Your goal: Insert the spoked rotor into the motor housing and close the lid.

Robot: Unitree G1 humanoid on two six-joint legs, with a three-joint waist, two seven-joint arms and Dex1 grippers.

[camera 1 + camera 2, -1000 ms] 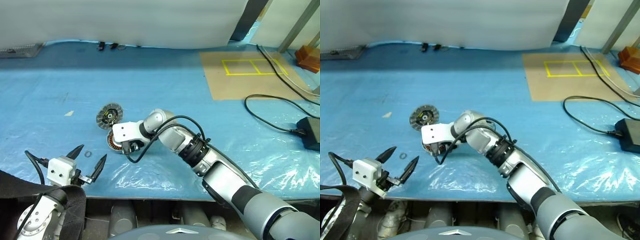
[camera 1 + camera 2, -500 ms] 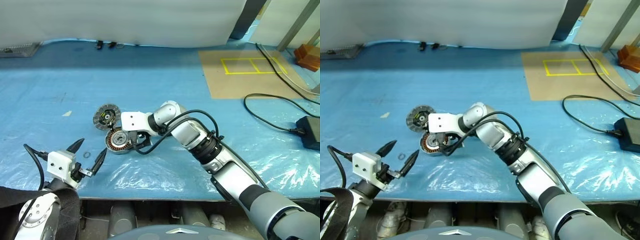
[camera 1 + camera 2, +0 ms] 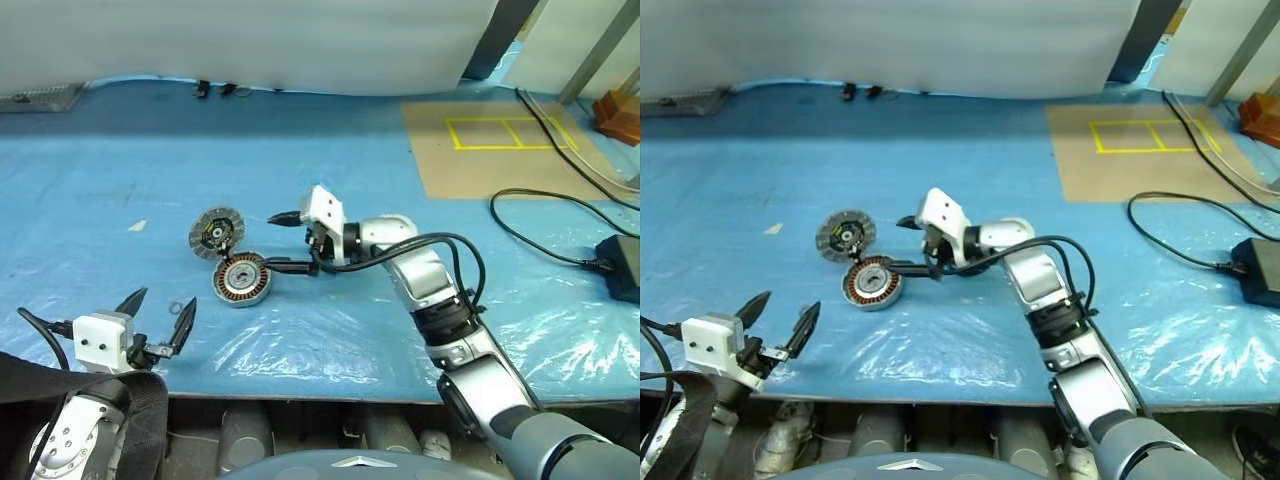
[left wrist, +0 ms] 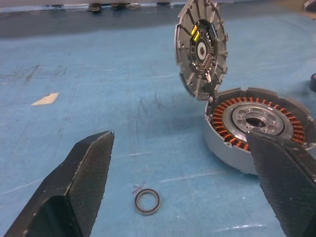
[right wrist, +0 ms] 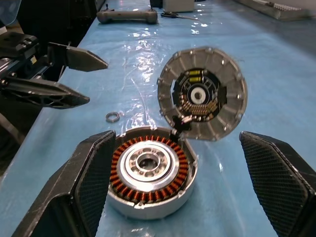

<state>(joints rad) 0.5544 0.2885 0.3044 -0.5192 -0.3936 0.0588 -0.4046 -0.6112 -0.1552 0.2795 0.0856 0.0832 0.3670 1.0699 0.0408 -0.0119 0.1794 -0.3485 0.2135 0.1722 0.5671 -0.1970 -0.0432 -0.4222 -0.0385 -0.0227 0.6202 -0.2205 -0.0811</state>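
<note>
The motor housing [image 3: 241,280] lies flat, copper windings facing up, its grey lid [image 3: 217,232] standing tilted open; both the left gripper [image 3: 158,312] and the right gripper [image 3: 277,240] gape empty.

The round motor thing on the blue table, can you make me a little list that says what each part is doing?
motor housing: lies flat on the blue table, copper ring facing up
centre of housing: silver wheel seated inside the copper ring
lid: stands open, tilted up at the housing's edge
small ring: loose on the table
right gripper: open, beside the housing
left gripper: open, holding nothing
</note>
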